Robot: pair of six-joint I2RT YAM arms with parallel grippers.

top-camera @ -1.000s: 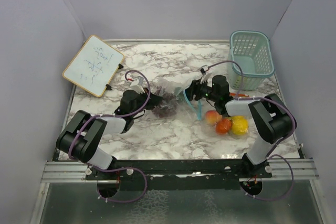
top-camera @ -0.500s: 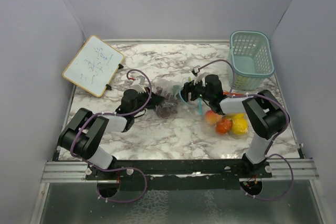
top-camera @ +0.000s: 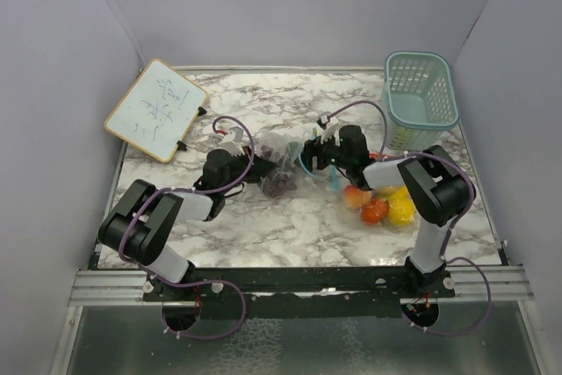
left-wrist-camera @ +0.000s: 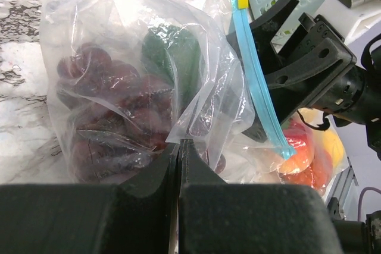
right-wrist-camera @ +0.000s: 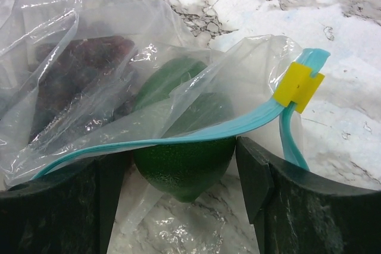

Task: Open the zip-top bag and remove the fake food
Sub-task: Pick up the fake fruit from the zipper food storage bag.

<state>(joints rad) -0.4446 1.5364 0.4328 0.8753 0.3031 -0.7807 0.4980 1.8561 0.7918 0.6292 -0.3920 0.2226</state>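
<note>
The clear zip-top bag (top-camera: 279, 157) lies mid-table, its blue zip strip (right-wrist-camera: 178, 138) and yellow slider (right-wrist-camera: 297, 85) at the open mouth. Dark purple grapes (left-wrist-camera: 101, 99) and a green ball (right-wrist-camera: 184, 159) are inside. My left gripper (left-wrist-camera: 178, 147) is shut on a fold of the bag's plastic, also seen from above (top-camera: 255, 169). My right gripper (right-wrist-camera: 181, 176) is open at the bag's mouth (top-camera: 313, 157), one finger on each side of the green ball, which pokes out under the zip strip. A peach (top-camera: 355, 195), a tomato (top-camera: 373, 210) and a lemon (top-camera: 400, 208) lie outside the bag.
A teal basket (top-camera: 421, 98) stands at the back right, close behind the right arm. A small whiteboard (top-camera: 156, 110) lies at the back left. Grey walls close in the table on three sides.
My right gripper has come down and opened wider at the bag's mouth. My left gripper has kept its hold on the bag and has barely moved.
</note>
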